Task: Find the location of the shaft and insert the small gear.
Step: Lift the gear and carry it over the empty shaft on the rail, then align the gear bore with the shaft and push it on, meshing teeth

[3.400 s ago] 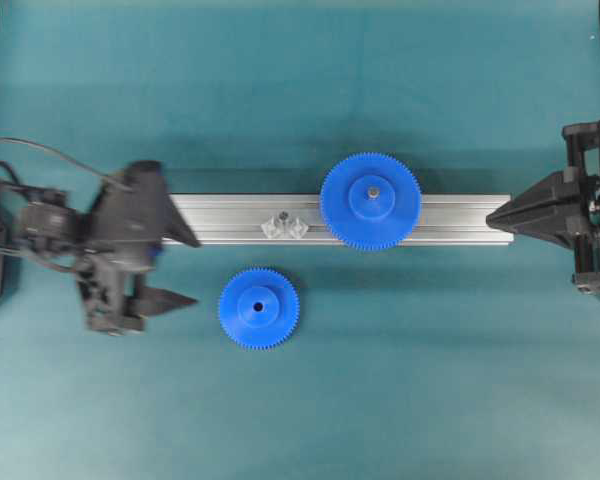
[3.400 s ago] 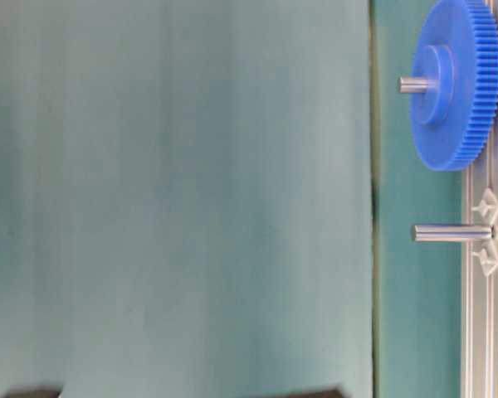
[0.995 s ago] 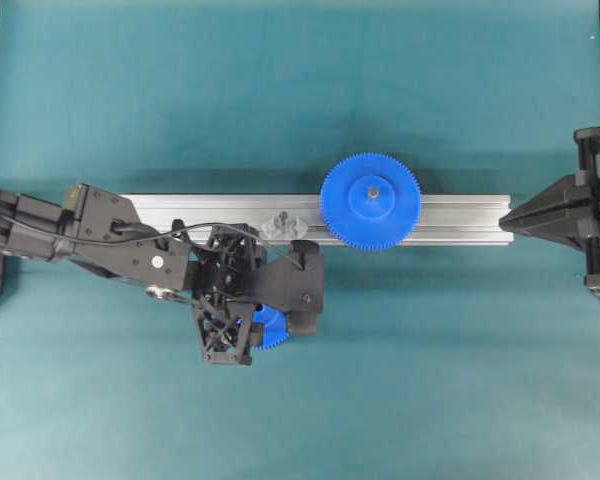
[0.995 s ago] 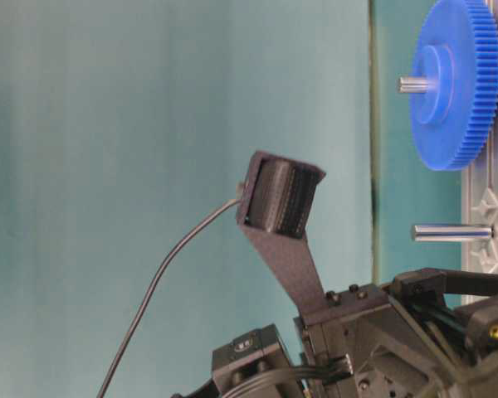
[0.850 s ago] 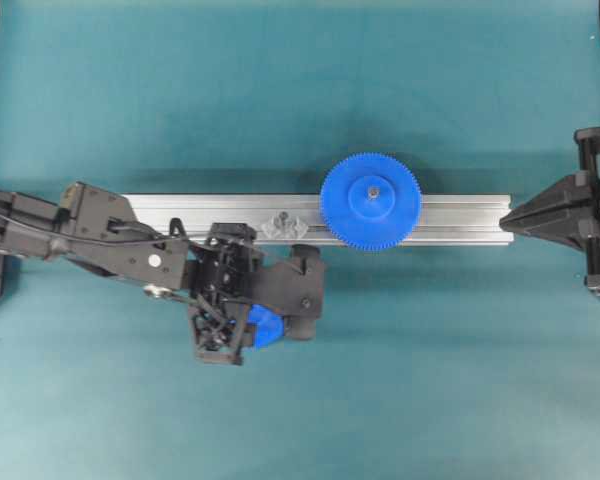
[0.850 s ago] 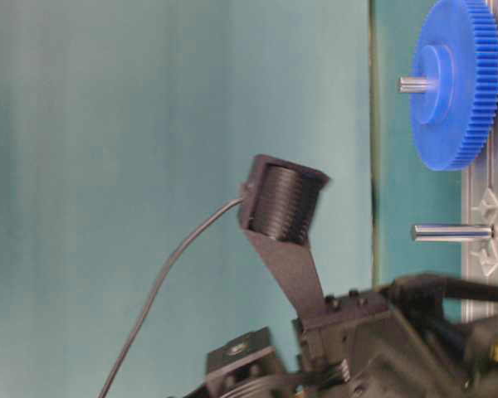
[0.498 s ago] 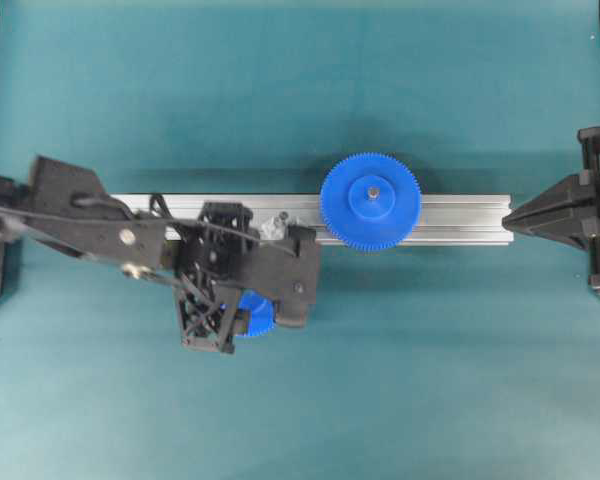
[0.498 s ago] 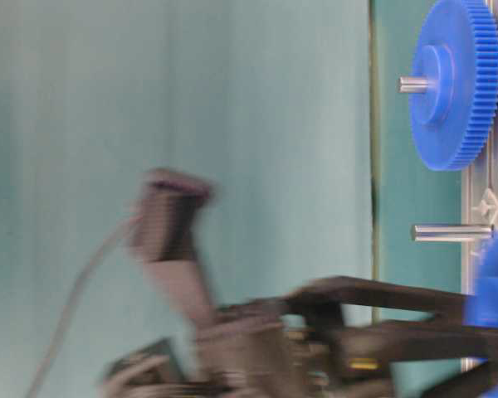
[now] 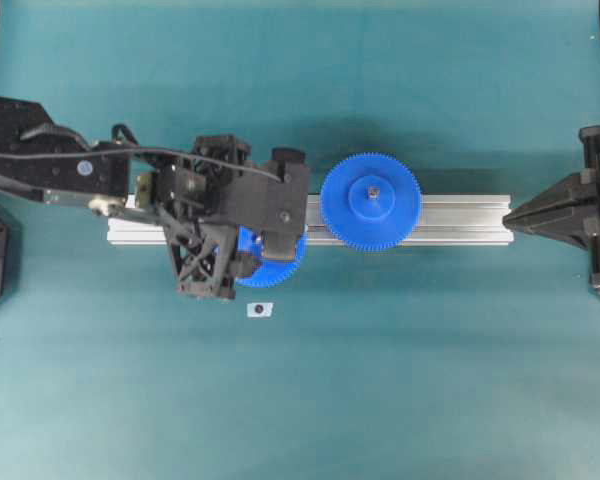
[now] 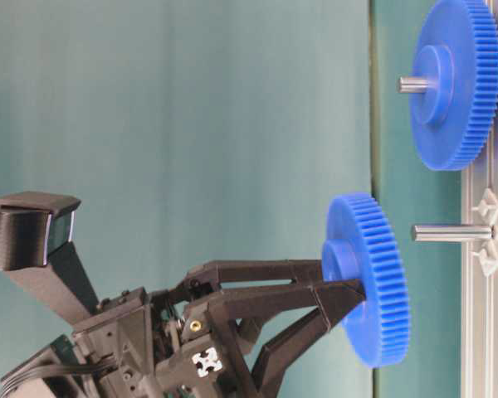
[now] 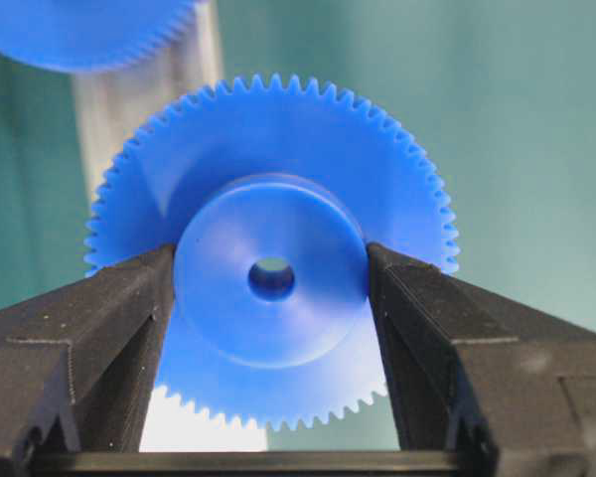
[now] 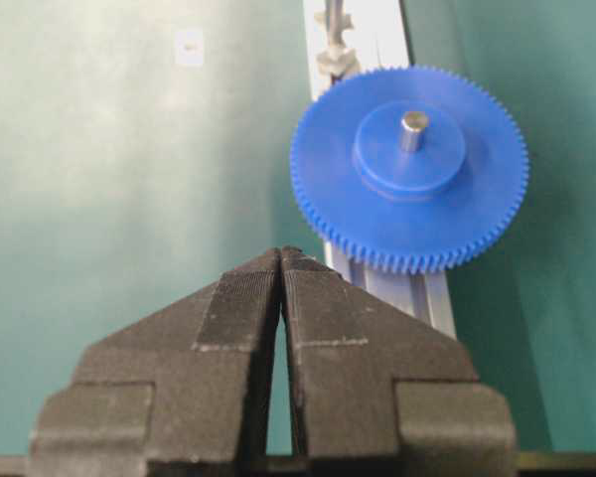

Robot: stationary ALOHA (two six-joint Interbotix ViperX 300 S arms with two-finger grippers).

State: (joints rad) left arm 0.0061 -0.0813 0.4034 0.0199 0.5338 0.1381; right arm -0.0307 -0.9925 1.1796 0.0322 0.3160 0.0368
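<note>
Where the ribbed aluminium rail [image 9: 450,220] crosses the teal felt-covered bench [image 9: 380,400], the items stand as follows.

Small gear [image 11: 271,278]: bright blue moulded plastic, fine teeth, raised round hub with centre hole. Grasped by its hub in the left claw [image 11: 271,288], black textured fingers [image 11: 114,318] on either side; held off the rail, bore facing the shaft.

Shaft [image 10: 451,233]: smooth silvery pin rising from the rail on a faceted metal base, its tip just clear of the small gear's face.

Larger gear [image 9: 370,201]: blue, toothed, seated on the rail, beside the shaft.

Right claw [image 12: 280,260]: clenched, empty, at the rail's far end; open bench around the rail.

White sticker [image 9: 259,310]: just beside the rail.
</note>
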